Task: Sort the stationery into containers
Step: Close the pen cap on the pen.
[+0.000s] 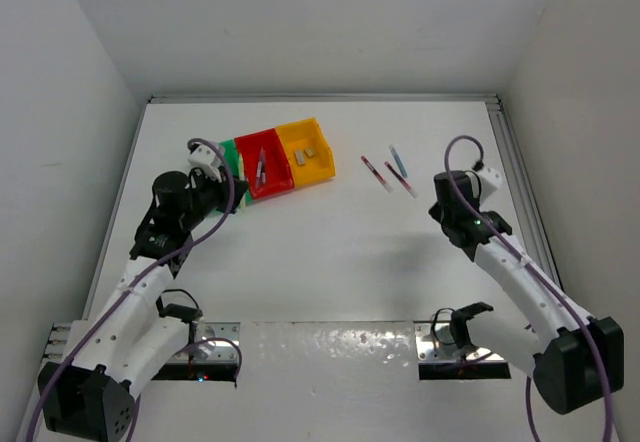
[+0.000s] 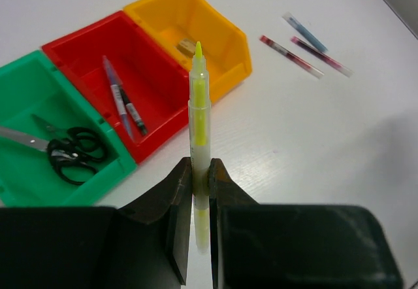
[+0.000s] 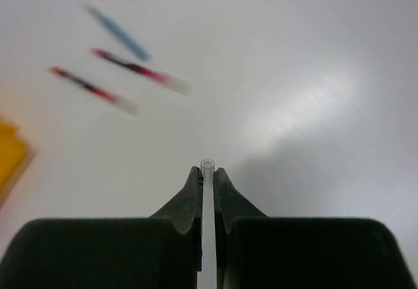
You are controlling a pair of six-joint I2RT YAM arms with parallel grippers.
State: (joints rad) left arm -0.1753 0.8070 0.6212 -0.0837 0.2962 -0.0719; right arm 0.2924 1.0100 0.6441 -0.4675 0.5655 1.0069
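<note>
My left gripper (image 2: pixel 200 169) (image 1: pixel 236 190) is shut on a yellow highlighter (image 2: pixel 199 106) that stands upright just in front of the containers. The green bin (image 2: pixel 39 73) (image 1: pixel 228 152) holds black-handled scissors (image 2: pixel 72 150). Two pens (image 2: pixel 122 102) lie in the red bin (image 2: pixel 78 44) (image 1: pixel 268 167), and eraser blocks (image 1: pixel 312 149) sit in the yellow-orange bin (image 2: pixel 225 34) (image 1: pixel 300 130). My right gripper (image 3: pixel 208 174) (image 1: pixel 447 184) is shut on a thin clear stick (image 3: pixel 208 164) above the table. A red-white pen (image 1: pixel 377 173), a blue pen (image 1: pixel 398 160) and a dark red pen (image 1: pixel 401 179) lie between the bins and the right arm.
White walls enclose the table on the left, back and right, with a metal rail (image 1: pixel 510 152) along the right side. Purple cables (image 1: pixel 460 147) loop off both wrists. Both arm bases (image 1: pixel 215 347) sit on the near edge.
</note>
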